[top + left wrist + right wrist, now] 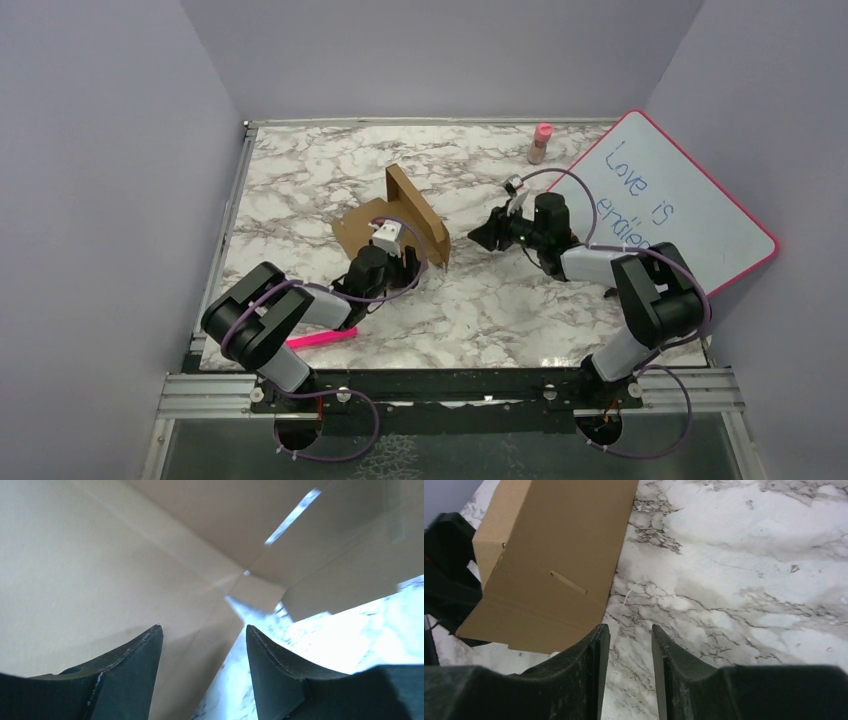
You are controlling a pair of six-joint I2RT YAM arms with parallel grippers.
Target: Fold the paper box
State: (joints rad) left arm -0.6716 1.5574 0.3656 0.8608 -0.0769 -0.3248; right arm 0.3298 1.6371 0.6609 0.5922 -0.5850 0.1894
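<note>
Half-raised paper box [415, 210] could skid or flop flat on the surface [520, 300] if the spread left gripper [204, 630] pushes unbraced, the right gripper [630, 627] parted, empty, apart

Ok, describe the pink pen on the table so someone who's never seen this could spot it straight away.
Find the marble table, then its near left corner beside the left arm. The pink pen lies flat there. Unlike the pink-capped bottle standing at the far edge, it is long, thin and bright pink all over.
</note>
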